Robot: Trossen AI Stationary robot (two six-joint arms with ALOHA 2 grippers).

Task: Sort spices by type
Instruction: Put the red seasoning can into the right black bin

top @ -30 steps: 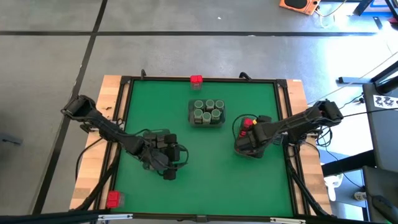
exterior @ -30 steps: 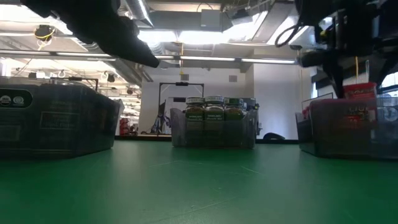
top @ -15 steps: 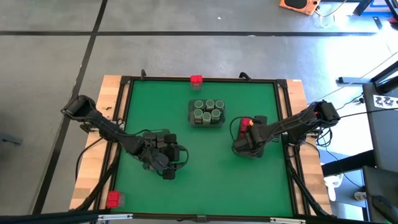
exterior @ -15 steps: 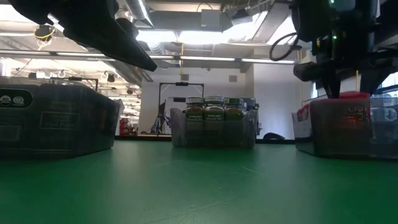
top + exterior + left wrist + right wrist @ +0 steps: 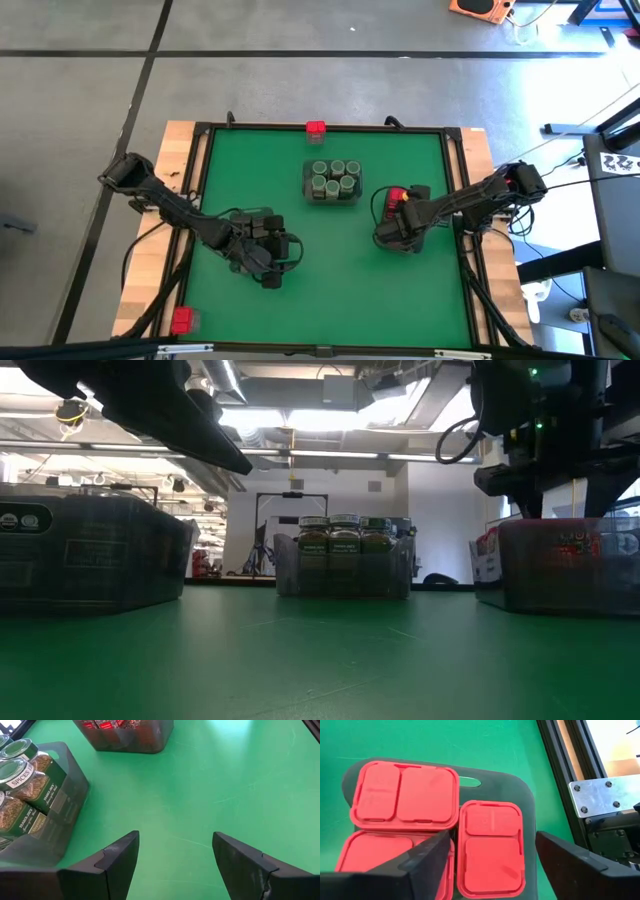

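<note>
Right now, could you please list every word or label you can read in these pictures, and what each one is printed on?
"SPICES": lid of a round spice jar in the grey tray, left wrist view.
Side labels of those jars: too small to read.
Jar labels in the low view: blurred.
Print on the red boxes: none legible.

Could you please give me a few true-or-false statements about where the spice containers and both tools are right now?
1. The round grey-green jars sit in a grey tray near the middle of the green table. True.
2. The right tool is shut on a bright red rectangular box. False: its fingers stand apart on either side of the box, which rests in the dark grey tray.
3. The left tool holds a jar. False: it is open, with bare green table between its fingers.
4. A loose red box lies at the table's far edge. True.
</note>
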